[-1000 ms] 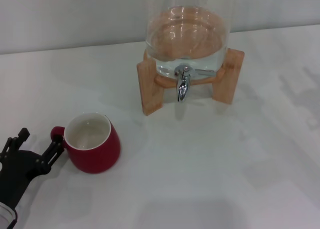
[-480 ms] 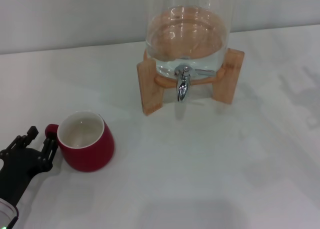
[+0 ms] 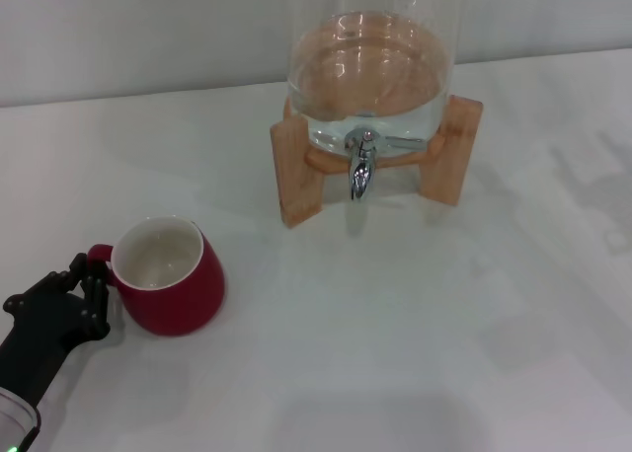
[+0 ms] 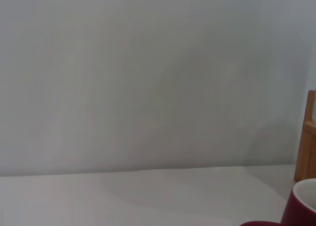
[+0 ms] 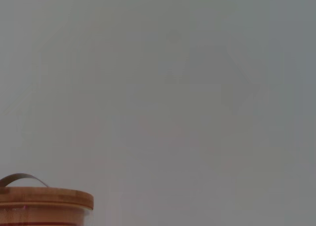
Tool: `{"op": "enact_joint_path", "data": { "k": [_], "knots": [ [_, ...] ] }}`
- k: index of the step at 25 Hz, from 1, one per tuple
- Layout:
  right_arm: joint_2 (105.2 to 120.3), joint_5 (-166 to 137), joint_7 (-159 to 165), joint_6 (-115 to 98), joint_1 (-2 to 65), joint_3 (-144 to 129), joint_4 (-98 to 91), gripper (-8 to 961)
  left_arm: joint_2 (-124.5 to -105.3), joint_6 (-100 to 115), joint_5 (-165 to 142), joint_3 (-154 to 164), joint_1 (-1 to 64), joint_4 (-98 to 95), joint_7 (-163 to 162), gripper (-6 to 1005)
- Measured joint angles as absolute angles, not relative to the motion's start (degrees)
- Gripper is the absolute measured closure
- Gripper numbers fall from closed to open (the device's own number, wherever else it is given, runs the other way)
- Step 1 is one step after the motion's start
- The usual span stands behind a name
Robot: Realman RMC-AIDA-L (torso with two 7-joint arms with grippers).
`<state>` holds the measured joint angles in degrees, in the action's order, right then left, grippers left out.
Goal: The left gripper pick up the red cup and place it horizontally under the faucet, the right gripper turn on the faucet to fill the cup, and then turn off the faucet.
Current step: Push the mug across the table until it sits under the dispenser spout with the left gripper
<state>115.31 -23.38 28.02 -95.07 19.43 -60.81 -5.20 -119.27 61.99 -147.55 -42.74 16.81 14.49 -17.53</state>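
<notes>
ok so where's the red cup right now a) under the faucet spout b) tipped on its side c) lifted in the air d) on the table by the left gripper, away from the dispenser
d: the red cup stands upright on the table, its handle at the left gripper, well off from the faucet.

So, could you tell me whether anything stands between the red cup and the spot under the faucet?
Nothing visible does. The red cup sits upright with the left gripper at its handle, and the bare table stretches up to the faucet.
</notes>
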Motion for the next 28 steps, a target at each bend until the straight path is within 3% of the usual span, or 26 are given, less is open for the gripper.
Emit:
{"op": "enact_joint_path", "data": {
  "k": [4,28],
  "knots": [
    [115.31,-23.37,28.05,-95.18,19.43,-60.81,-5.19,185,-119.27,61.99,-147.6,-42.69,16.85,14.49,-17.52,847],
    [115.31,-23.71,28.11,-95.0,19.42,-60.81,-4.98,185,-118.82,59.47,-153.46,-42.8,23.02,14.35,-22.95,862]
  ]
}}
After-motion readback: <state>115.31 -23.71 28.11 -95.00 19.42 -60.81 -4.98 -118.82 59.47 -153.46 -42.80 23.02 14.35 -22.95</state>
